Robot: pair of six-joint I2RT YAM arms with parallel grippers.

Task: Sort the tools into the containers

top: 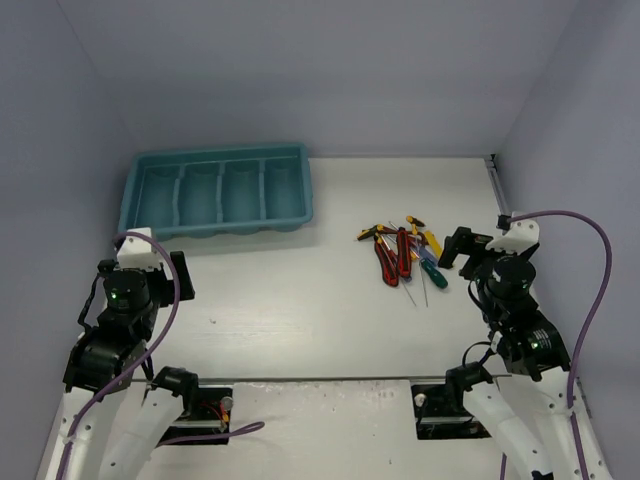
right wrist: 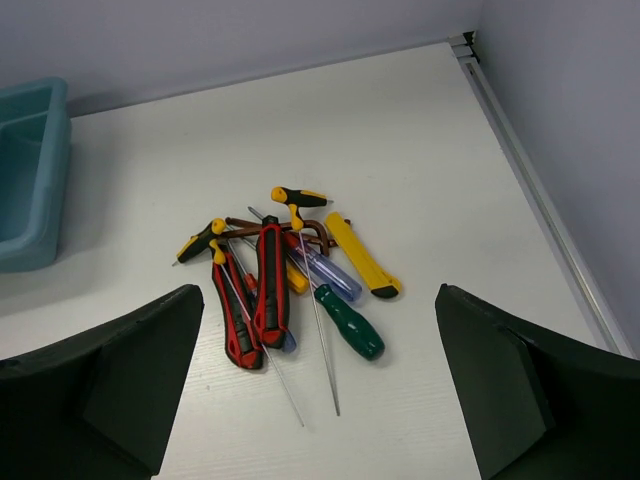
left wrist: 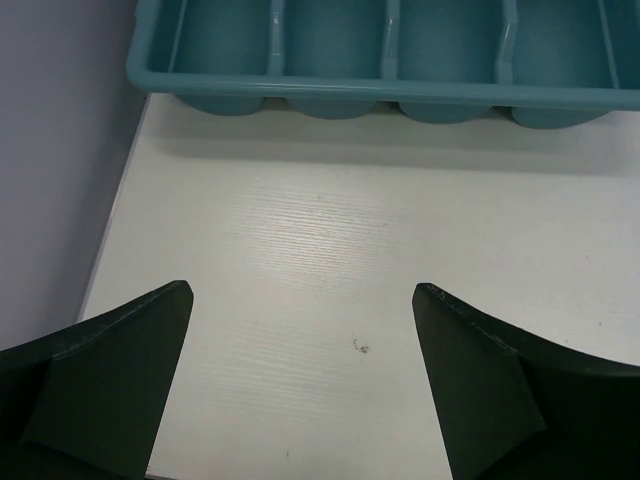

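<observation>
The tools lie in one pile right of the table's middle. In the right wrist view I see red-handled box cutters, a green-handled screwdriver, a clear blue-handled one, a yellow-handled tool, yellow-and-black T-handle drivers and a brown L-shaped hex key. The teal tray with four oblong compartments stands at the back left; its near wall shows in the left wrist view. My right gripper is open, just short of the pile. My left gripper is open over bare table, near the tray.
A metal rail runs along the table's right edge by the grey wall. The tray's corner shows at the left of the right wrist view. A small dark speck marks the table between my left fingers.
</observation>
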